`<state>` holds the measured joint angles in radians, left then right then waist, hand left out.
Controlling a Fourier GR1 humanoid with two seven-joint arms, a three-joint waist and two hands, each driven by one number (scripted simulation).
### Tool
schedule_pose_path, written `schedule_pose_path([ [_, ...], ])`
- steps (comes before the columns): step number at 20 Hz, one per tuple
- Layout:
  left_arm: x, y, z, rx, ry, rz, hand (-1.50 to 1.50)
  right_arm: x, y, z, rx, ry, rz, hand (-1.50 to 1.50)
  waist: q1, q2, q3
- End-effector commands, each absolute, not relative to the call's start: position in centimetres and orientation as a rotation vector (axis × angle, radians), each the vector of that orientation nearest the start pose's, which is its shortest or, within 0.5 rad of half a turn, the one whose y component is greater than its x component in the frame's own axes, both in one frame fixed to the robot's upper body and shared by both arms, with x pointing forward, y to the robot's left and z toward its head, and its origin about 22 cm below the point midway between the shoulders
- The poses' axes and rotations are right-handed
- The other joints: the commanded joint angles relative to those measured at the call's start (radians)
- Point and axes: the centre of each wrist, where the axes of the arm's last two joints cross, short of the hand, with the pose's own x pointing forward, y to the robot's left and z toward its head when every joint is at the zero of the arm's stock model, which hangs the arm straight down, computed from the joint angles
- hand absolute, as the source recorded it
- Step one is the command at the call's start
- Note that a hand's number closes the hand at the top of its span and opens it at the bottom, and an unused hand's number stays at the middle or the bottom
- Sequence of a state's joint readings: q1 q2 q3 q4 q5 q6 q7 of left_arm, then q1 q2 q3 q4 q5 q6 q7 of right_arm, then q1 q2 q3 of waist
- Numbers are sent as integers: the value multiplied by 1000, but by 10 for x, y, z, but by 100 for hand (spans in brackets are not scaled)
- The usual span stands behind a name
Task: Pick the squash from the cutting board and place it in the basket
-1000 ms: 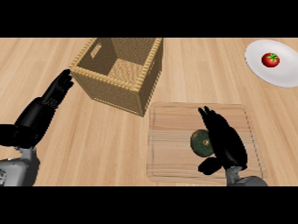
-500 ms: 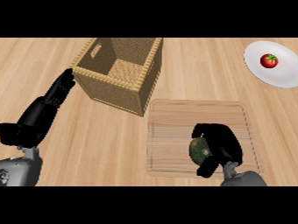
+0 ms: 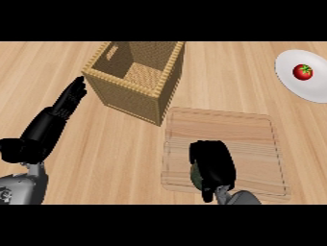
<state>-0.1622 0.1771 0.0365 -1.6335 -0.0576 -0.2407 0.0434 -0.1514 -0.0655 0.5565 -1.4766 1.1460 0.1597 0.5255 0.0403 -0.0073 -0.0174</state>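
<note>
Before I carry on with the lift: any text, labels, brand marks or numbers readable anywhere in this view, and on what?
None: no words, numbers or signs can be read in the head view.
Basket: plain weave, no label.
Cutting board: bare wood grain only.
Plate with the tomato: no mark.
Squash, under the right hand: no sticker visible.
Left hand: no marking visible.

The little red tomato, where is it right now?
In the head view the small red tomato sits on the round white plate at the upper right of the wooden counter, beyond the light wooden cutting board.
</note>
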Motion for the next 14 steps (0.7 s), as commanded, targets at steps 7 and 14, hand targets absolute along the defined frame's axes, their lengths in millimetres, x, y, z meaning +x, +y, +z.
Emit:
schedule_pose_path([
  [7,288,239,68,-56,-1706,-483,0,212,-19,28,-890,-1181,1204,150,93,24,18],
  [14,295,226,71,-83,-1715,-492,0,207,0,64,-755,-1379,914,150,120,23,20],
])
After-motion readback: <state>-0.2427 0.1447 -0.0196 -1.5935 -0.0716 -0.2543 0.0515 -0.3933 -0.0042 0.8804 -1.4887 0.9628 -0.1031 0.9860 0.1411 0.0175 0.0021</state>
